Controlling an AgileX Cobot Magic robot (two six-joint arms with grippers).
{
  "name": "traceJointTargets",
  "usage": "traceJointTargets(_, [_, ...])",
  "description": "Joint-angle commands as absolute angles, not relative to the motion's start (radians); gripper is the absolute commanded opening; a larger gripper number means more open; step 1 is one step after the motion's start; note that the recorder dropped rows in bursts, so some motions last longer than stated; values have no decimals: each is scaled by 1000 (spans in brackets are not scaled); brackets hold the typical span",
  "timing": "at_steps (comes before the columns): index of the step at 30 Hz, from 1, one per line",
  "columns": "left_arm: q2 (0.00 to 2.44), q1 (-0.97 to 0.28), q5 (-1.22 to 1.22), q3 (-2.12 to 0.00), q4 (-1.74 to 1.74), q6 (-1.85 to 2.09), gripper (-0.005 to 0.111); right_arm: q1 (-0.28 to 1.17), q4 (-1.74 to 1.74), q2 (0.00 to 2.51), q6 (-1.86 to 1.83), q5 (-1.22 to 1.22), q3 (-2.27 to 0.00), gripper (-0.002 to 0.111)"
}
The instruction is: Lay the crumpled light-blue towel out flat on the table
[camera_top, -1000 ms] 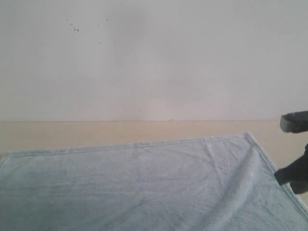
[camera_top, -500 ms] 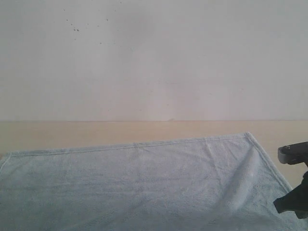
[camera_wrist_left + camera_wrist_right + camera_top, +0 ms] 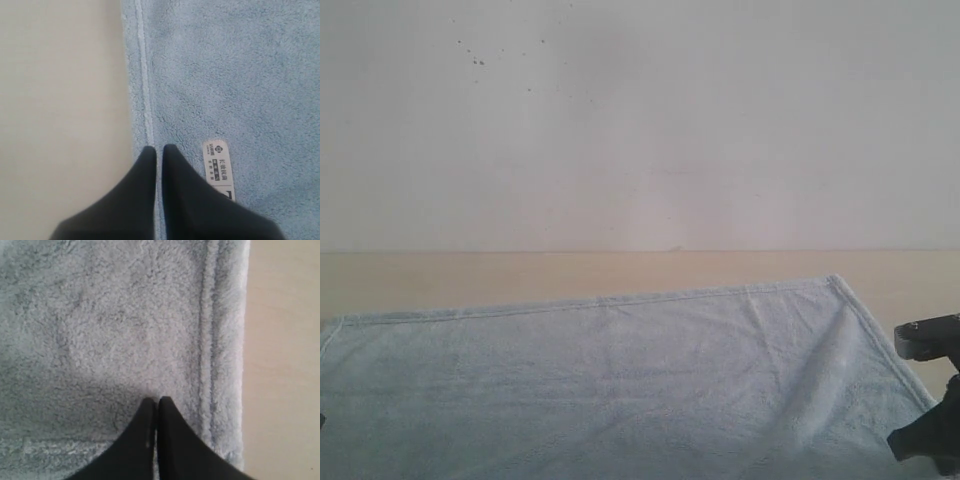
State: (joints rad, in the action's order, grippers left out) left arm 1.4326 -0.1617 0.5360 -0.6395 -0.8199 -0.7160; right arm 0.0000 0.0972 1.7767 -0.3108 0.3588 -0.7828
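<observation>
The light-blue towel (image 3: 620, 380) lies flat on the beige table (image 3: 520, 272), with only faint creases. In the left wrist view my left gripper (image 3: 159, 148) is shut, its tips over the towel's (image 3: 225, 75) stitched hem, beside the small white label (image 3: 218, 162). Nothing is held between its fingers. In the right wrist view my right gripper (image 3: 157, 400) is also shut, over the towel (image 3: 100, 315) just inside the opposite hem. Dark parts of the right arm (image 3: 928, 438) show at the towel's right edge in the exterior view.
An off-white wall (image 3: 640, 120) with a few dark specks rises behind the table. Bare tabletop runs beside each side hem (image 3: 60, 100) (image 3: 285, 365) and behind the towel's far edge.
The right arm has dropped lower in the exterior view, toward the near right edge of the towel. The towel itself has not shifted.
</observation>
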Motion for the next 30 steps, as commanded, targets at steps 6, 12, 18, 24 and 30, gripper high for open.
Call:
traceJointTargets(6, [1425,-161,531,-641,-800,-726,4,-9,0,1787,-229,369,-736,1])
traceJointTargets(12, [1425,-161,531,-641,-800,-726,4,-73,-14,1787,-156,372,-669,1])
traceJointTargets(18, [1425,-161,528,-641,-800,-726,4,-125,-19,1760,-119,416,-634,1])
traceJointTargets(24, [1425,-161,516,-641,-792,-726,4,-131,-19,1666,-117,456,-618,1])
traceJointTargets(30, [1425,-161,493,-641,-777,-726,4,-131,-27,1569,-117,513,-618,1])
